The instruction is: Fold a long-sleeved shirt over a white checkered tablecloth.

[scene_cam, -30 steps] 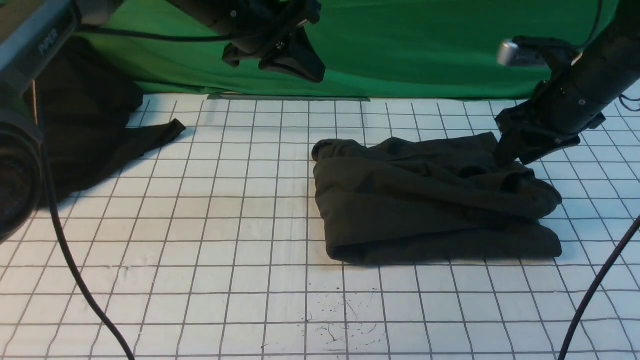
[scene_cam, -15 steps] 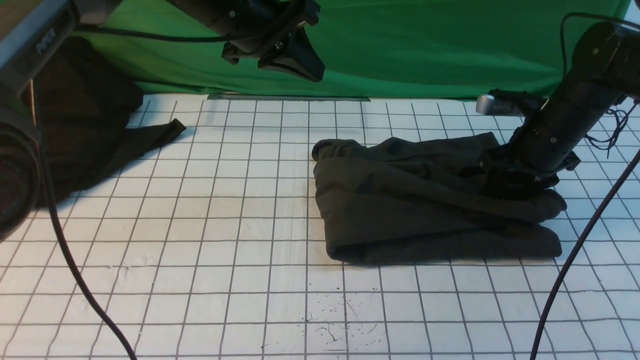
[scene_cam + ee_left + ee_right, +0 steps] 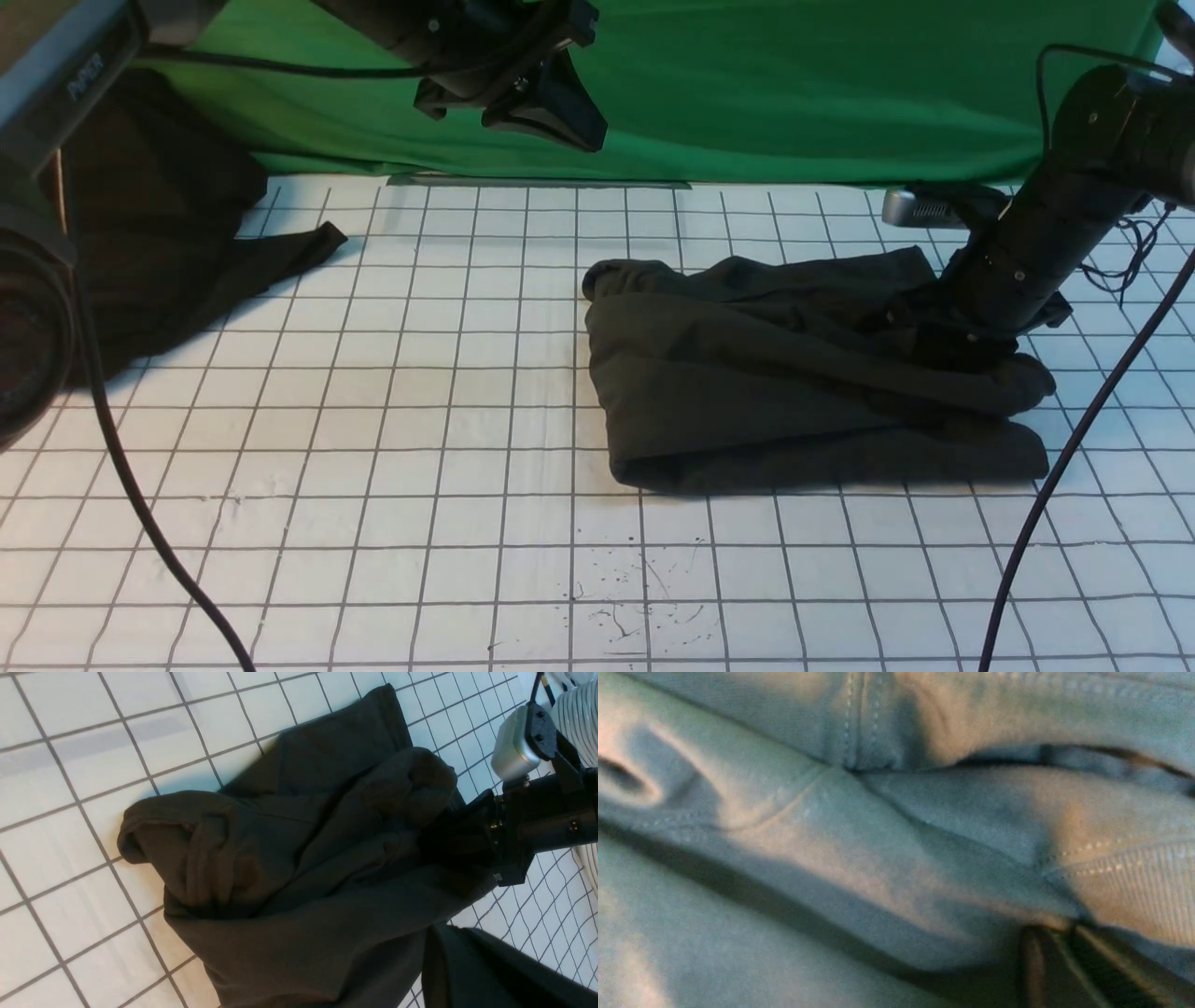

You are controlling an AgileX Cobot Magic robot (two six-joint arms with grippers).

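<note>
The long-sleeved shirt (image 3: pixel 766 373) lies folded in a dark bundle right of centre on the white checkered tablecloth (image 3: pixel 373 467); its logo is hidden. My right gripper (image 3: pixel 920 345) is down on the bundle's right end. In the right wrist view its fingers (image 3: pixel 1034 961) stand close together, tips sunk under a fold of the shirt (image 3: pixel 878 835) beside a ribbed band (image 3: pixel 1134 882). My left gripper (image 3: pixel 583 140) hangs shut and empty high over the back of the table. Its wrist view shows the shirt (image 3: pixel 303 882), the tablecloth (image 3: pixel 70 765) and the right arm (image 3: pixel 537 812).
Another black cloth heap (image 3: pixel 159 224) with no logo lies at the back left. The plain green cloth (image 3: pixel 794 84) hangs behind the table. Black cables (image 3: pixel 140 504) cross the front left, and another cable (image 3: pixel 1074 448) runs down the right.
The right arm has come down from above the shirt's back right corner onto its right end and swung more upright. The left arm has not moved.
</note>
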